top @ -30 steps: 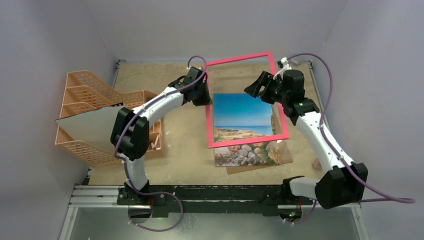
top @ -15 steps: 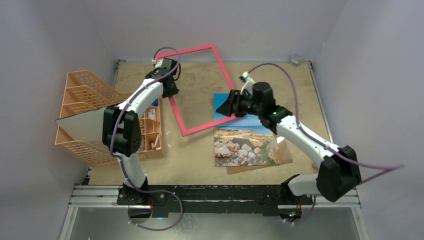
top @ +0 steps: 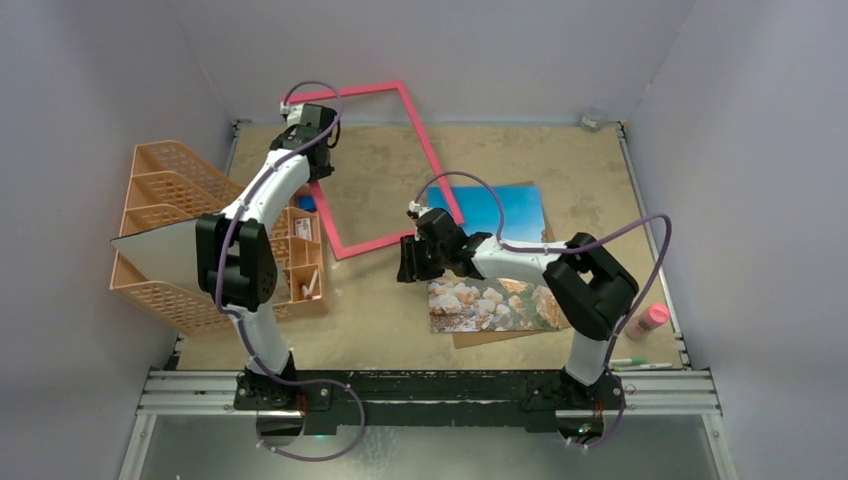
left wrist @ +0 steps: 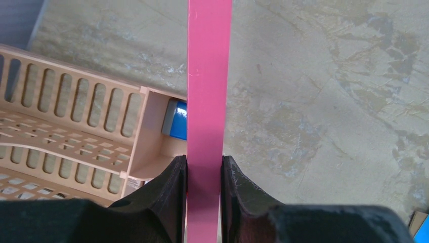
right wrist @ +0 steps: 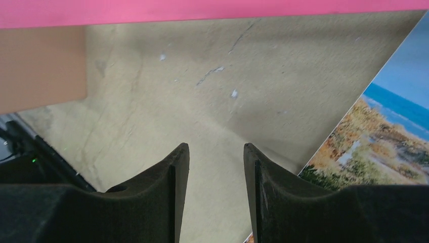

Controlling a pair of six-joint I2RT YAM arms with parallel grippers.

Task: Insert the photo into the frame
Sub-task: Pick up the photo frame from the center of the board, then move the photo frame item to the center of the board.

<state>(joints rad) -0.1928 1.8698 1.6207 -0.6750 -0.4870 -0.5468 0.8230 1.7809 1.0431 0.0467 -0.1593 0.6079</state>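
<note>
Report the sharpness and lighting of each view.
Top external: even, soft light, no glare, everything reasonably sharp. Left wrist: crisp on the frame and the table. Right wrist: soft throughout, with the frame's edge and the photo smeared and a faint darker band along the photo's edge.

This is a robot lab's test cell. Plain grey panels wall in the sandy tabletop along its left, far and right edges. 2 white-and-black machines, a left arm and a right arm, are bolted to an aluminium rail at the near edge. Loose purple cables loop from both.
</note>
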